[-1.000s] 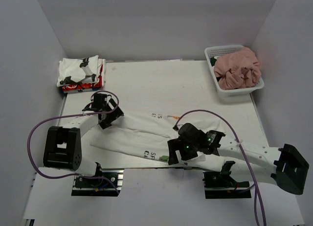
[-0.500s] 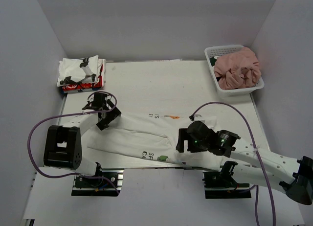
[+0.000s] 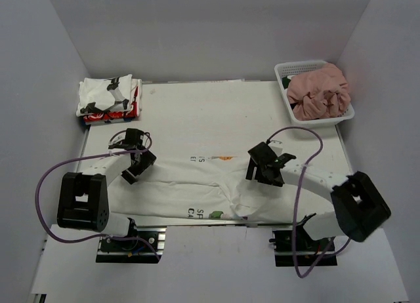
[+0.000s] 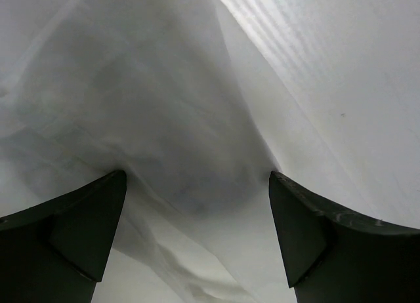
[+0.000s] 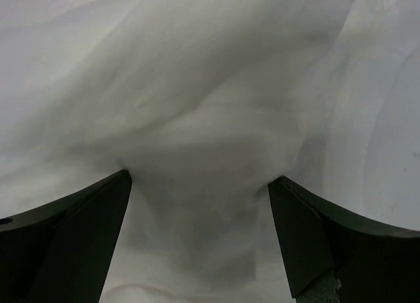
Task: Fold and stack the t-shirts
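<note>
A large white t-shirt [image 3: 197, 181] with small coloured print lies spread across the near half of the table. My left gripper [image 3: 134, 162] is on its left end, my right gripper [image 3: 264, 165] on its upper right part. In the left wrist view the jaws stand wide apart [image 4: 197, 185] with white cloth [image 4: 164, 119] under and between them. The right wrist view shows the same: jaws wide apart [image 5: 200, 185] over rumpled white cloth [image 5: 197, 86]. Neither is closed on the cloth. A folded white-with-black-patches shirt [image 3: 108, 93] lies on a folded red one [image 3: 105, 115] at the back left.
A white mesh basket [image 3: 328, 121] at the back right holds a crumpled dusty pink shirt [image 3: 318, 92], with a bit of dark green [image 3: 286, 82] beside it. Grey walls enclose the table on three sides. Purple cables loop over both arms.
My right arm has swung from the shirt's near edge to its upper right part. The shirt now lies flatter and wider. My left gripper has shifted slightly down and left.
</note>
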Available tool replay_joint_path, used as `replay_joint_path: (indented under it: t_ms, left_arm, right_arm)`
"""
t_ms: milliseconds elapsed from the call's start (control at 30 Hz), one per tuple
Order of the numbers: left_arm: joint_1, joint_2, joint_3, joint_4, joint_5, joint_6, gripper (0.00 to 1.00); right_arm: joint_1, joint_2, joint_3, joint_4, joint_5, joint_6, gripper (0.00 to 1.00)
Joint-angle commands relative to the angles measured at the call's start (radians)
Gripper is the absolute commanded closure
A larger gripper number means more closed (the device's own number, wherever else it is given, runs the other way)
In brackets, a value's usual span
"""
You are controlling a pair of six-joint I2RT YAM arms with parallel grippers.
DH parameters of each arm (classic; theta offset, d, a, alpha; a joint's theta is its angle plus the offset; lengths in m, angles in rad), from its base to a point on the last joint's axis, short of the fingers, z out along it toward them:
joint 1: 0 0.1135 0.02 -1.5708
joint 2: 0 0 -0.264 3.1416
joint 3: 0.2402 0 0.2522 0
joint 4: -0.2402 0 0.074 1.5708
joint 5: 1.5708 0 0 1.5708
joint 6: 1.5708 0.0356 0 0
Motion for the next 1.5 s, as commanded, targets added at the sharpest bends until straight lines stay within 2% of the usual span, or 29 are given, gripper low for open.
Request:
replay_joint_path:
  t_ms: [0,33,133,167,233,267,367,400,467,500,567,600,633,800,933,1000,1100,1233,1300,1333,1400,1467]
  left_arm:
    - [-0.009,-0.023,0.03,-0.133,-0.031,-0.029,0.0]
    - [-0.009,-0.036,0.03,-0.158,-0.019,-0.018,0.0]
    - [-0.009,-0.076,0.011,-0.176,0.001,-0.009,0.0]
    - [-0.009,-0.088,-0.008,-0.177,-0.013,-0.009,0.0]
    - [-0.009,-0.101,-0.03,-0.177,0.002,-0.009,0.0]
    - [-0.009,-0.101,-0.03,-0.187,0.024,0.0,0.0]
    - [-0.009,-0.101,-0.094,-0.187,0.057,0.009,0.0]
    - [-0.018,-0.101,-0.11,-0.177,0.068,0.019,0.0]
    - [-0.018,-0.101,-0.142,-0.177,0.079,0.019,0.0]
    - [-0.031,-0.101,-0.151,-0.177,0.09,0.019,0.0]
    - [-0.044,-0.145,-0.188,-0.152,0.146,0.031,0.0]
    - [-0.058,-0.156,-0.188,-0.152,0.168,0.031,0.0]
    - [-0.076,-0.168,-0.202,-0.135,0.217,0.042,0.0]
    - [-0.15,-0.234,-0.22,-0.135,0.329,0.052,0.0]
    - [-0.225,-0.271,-0.185,-0.172,0.375,0.08,0.0]
    - [-0.27,-0.271,-0.138,-0.212,0.343,0.109,0.0]
    - [-0.325,-0.25,0.002,-0.348,0.222,0.12,0.0]
    - [-0.356,-0.227,0.181,-0.518,0.078,0.12,0.0]
    - [-0.368,-0.227,0.191,-0.519,0.048,0.12,0.0]
    - [-0.38,-0.208,0.191,-0.461,0.048,0.12,0.0]
    - [-0.39,-0.149,0.177,-0.41,0.06,0.147,0.0]
    - [-0.4,-0.067,0.177,-0.376,0.093,0.163,0.0]
  right_arm:
    - [-0.085,0.164,0.1,0.169,-0.038,-0.085,0.09]
    - [-0.141,0.197,0.123,0.165,-0.082,-0.097,0.09]
    - [-0.171,0.355,0.232,0.188,-0.069,-0.161,0.09]
    - [-0.206,0.456,0.279,0.213,-0.069,-0.187,0.09]
    - [-0.223,0.528,0.379,0.22,-0.074,-0.22,0.09]
    - [-0.243,0.571,0.455,0.226,-0.078,-0.237,0.09]
    - [-0.252,0.848,0.739,0.171,-0.106,-0.344,0.09]
    - [-0.252,0.886,0.878,0.148,-0.154,-0.414,0.09]
    - [-0.252,1.005,1.056,0.122,-0.218,-0.447,0.09]
    - [-0.252,1.029,1.153,0.155,-0.253,-0.467,0.09]
    - [-0.247,1.082,1.22,0.251,-0.377,-0.504,0.09]
    - [-0.244,1.089,1.22,0.349,-0.392,-0.507,0.09]
    - [-0.243,1.098,1.221,0.388,-0.507,-0.501,0.09]
    - [-0.244,1.23,1.408,0.499,-0.578,-0.438,0.09]
    - [-0.254,1.256,1.565,0.482,-0.601,-0.45,0.09]
    - [-0.25,1.216,1.585,0.476,-0.558,-0.508,0.09]
    - [-0.252,1.117,1.568,0.404,-0.505,-0.563,0.09]
    - [-0.247,0.943,1.416,0.226,-0.378,-0.544,0.09]
    - [-0.243,0.865,1.305,0.121,-0.377,-0.506,0.09]
    - [-0.237,0.854,1.272,0.112,-0.399,-0.499,0.09]
    - [-0.218,0.831,1.162,0.17,-0.495,-0.511,0.09]
    - [-0.192,0.871,1.171,0.175,-0.499,-0.514,0.09]
